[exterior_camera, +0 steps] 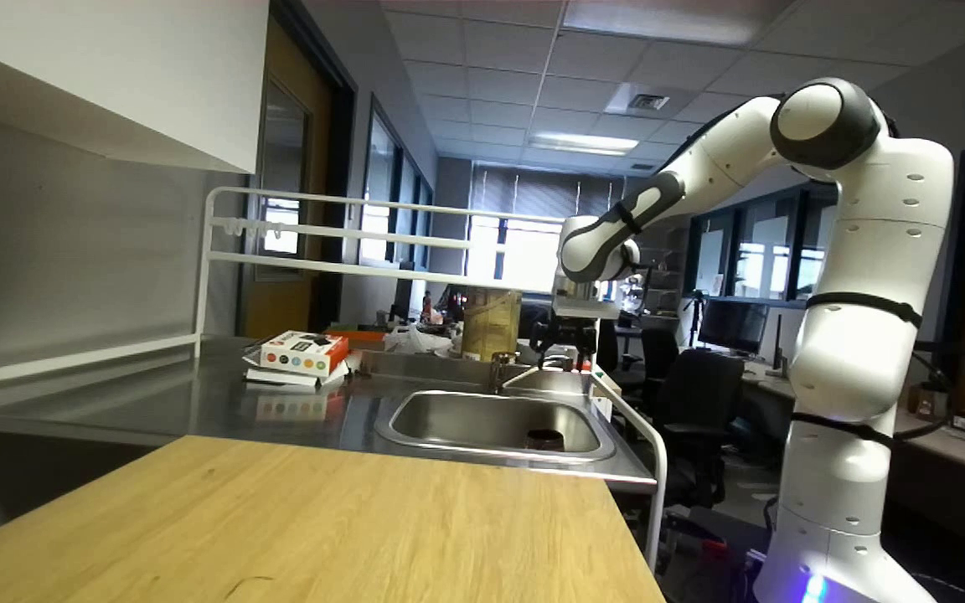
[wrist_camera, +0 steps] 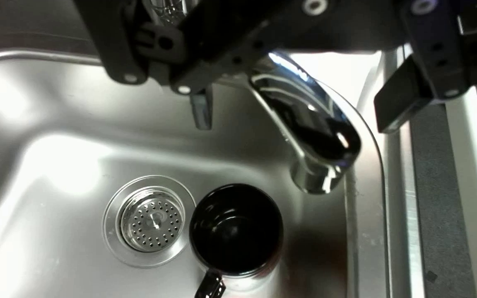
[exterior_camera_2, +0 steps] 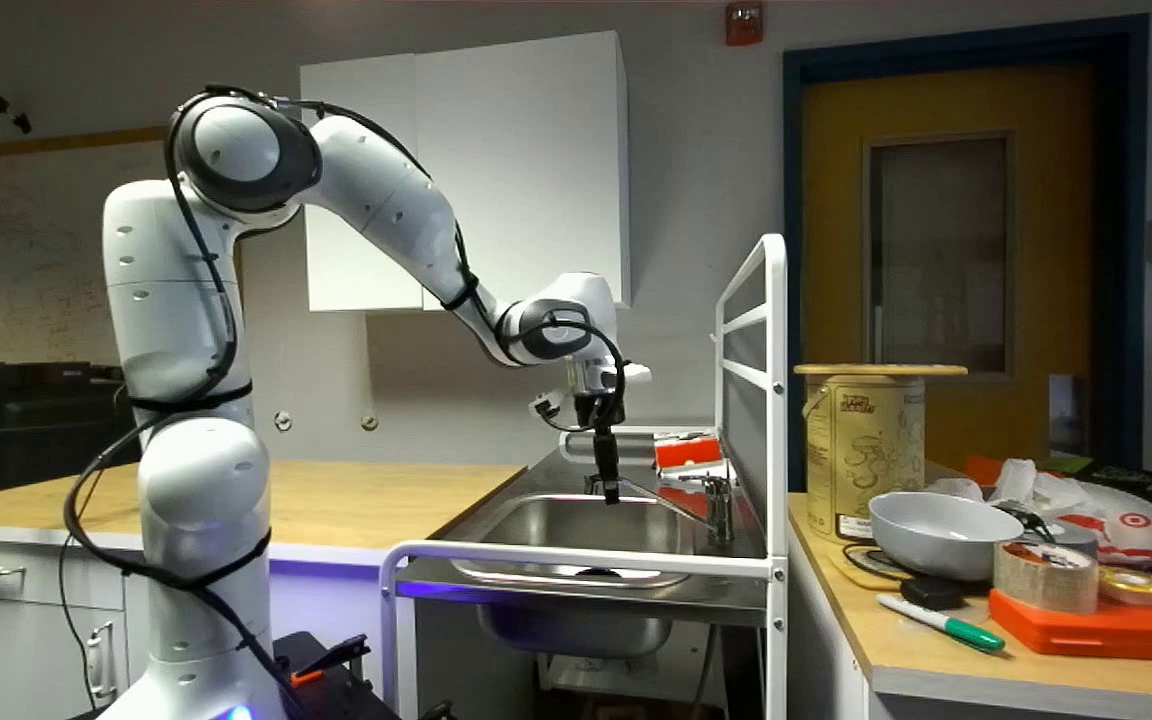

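Tool (wrist_camera: 295, 126) spread wide, nothing gripped, faucet (wrist_camera: 321, 128) seen between its fingers (wrist_camera: 203, 108) over the sink (wrist_camera: 369, 236); best center evenly, avoid bumping the mug (wrist_camera: 236, 227) beside the drain (wrist_camera: 152, 221).

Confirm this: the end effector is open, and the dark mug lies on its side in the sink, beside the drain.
No: the wrist view shows the dark mug standing upright, not on its side. It is in the sink beside the drain, and the end effector is open.
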Available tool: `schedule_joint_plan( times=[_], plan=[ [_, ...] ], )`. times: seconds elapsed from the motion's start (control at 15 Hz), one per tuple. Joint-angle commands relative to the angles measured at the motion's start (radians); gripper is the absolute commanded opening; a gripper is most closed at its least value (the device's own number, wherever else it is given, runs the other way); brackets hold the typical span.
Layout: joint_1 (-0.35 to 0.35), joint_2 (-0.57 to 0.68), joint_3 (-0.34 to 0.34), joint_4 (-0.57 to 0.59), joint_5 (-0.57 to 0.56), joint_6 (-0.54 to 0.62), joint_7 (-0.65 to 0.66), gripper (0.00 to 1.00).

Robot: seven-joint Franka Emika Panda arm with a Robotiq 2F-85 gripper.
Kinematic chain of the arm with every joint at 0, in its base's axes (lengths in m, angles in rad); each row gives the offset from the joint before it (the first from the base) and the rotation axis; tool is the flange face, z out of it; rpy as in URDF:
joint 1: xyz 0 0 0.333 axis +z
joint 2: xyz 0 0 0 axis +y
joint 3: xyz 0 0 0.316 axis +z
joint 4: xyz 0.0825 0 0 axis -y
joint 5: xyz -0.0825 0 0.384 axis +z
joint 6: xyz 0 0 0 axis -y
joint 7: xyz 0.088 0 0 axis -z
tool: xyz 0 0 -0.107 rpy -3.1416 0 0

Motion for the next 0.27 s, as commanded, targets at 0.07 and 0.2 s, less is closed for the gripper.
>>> schedule_joint_plan(
  times=[0.07, 0.2],
  plan=[
    [-0.003, -0.116, 0.045, -0.064, 0.004, 0.001, -0.022, 1.0],
    [-0.004, -0.145, 0.066, -0.078, 0.001, 0.002, -0.019, 1.0]
  ],
)
